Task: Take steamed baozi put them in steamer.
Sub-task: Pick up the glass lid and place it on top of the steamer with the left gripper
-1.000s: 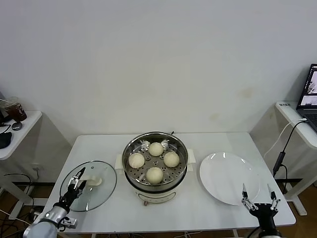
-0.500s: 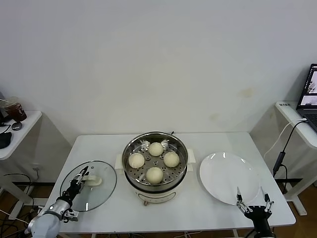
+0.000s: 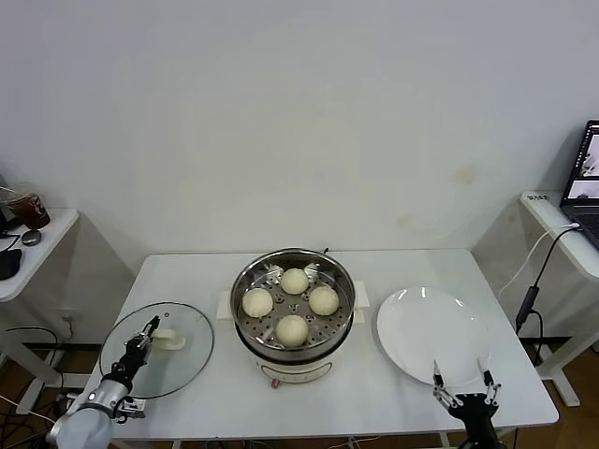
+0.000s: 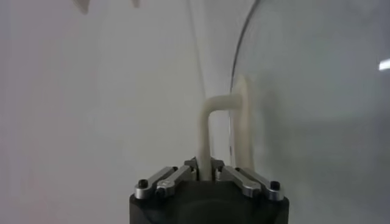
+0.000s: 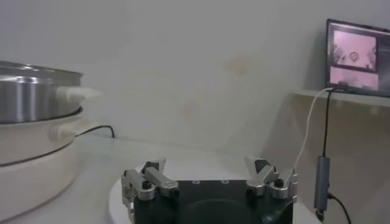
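1. Jaws: left gripper (image 3: 145, 334) is clamped on the white handle (image 4: 210, 137) of the glass lid (image 3: 157, 350); right gripper (image 3: 461, 387) stands spread, holding nothing.
2. Four steamed baozi (image 3: 293, 329) sit inside the steamer (image 3: 293, 267), arranged as a diamond: one far, one near, one left, one right, each apart from its neighbours.
3. Steamer rests in the white pot base (image 3: 298, 371) at the centre of the white table (image 3: 412, 262).
4. Lid sits at the left near corner of the table, beside the pot, its rim reaching the table edge.
5. White plate (image 3: 432, 334) lies right of the pot, bare.
6. Right gripper hangs at the plate's near edge, by the table's near right side.
7. Laptop (image 3: 587, 178) sits on a side desk, far right.
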Controlling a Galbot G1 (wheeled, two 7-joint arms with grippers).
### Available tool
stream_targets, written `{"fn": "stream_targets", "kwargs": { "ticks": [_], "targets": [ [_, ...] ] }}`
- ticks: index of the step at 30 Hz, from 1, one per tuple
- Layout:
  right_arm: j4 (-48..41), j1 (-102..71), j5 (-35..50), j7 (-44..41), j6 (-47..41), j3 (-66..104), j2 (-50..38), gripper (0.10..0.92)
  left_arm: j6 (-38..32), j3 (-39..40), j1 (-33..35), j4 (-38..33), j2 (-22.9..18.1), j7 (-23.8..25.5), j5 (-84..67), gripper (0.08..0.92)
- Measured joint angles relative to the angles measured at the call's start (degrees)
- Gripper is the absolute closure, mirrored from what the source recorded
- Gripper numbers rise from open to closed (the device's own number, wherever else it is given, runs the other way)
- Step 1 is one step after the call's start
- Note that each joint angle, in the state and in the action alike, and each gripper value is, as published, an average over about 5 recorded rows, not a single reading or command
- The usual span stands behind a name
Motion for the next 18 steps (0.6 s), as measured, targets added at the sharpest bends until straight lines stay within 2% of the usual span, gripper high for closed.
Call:
{"fn": "stream_targets", "kwargs": {
  "ticks": [8,13,18],
  "targets": [
    [-0.07,-0.91,-2.1,0.11,0.92,-2.07,-0.28,0.203,6.3,-2.07,7.67,-11.99,2.73,1.01,-7.58,0.821],
    [-0.69,-0.92,-2.86,-0.3,1.71,-3.79,-0.67,0.203,12.36,-4.49,12.57,-21.96,5.13,4.65,-13.93,0.821],
    [-1.54,-0.7,-3.38,-0.7,2.62,-5.37,-0.87,0.203,19.08,-5.55,14.49,-31.48,7.97,9.74,-20.19,0.821]
  ]
}}
